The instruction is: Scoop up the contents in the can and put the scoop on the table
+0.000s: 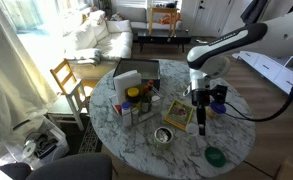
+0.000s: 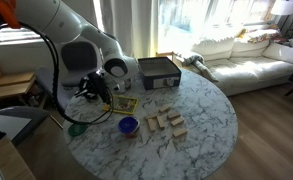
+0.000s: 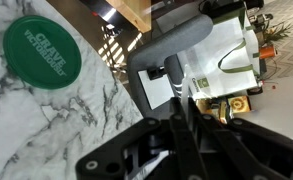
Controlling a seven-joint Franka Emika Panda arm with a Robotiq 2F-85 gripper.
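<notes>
The small silver can [image 1: 164,135] stands on the round marble table [image 1: 236,130], left of and below my gripper in this exterior view. My gripper [image 1: 200,116] hangs over the table beside a printed box and points more sideways than down. In the wrist view the gripper [image 3: 181,105] is shut on the thin handle of a grey scoop [image 3: 173,48], which sticks out past the fingertips above the marble top [image 3: 46,130]. I cannot see what is in the scoop. The can is out of the wrist view and hidden in the exterior view that shows the gripper [image 2: 96,92] at the table's left edge.
A flat green lid [image 1: 215,155] lies near the table edge and shows in the wrist view [image 3: 41,50]. A printed box [image 1: 178,115], a grey box [image 1: 136,72], a purple bowl [image 2: 128,125] and wooden blocks [image 2: 166,122] stand on the table. A wooden chair [image 1: 68,78] stands beside it.
</notes>
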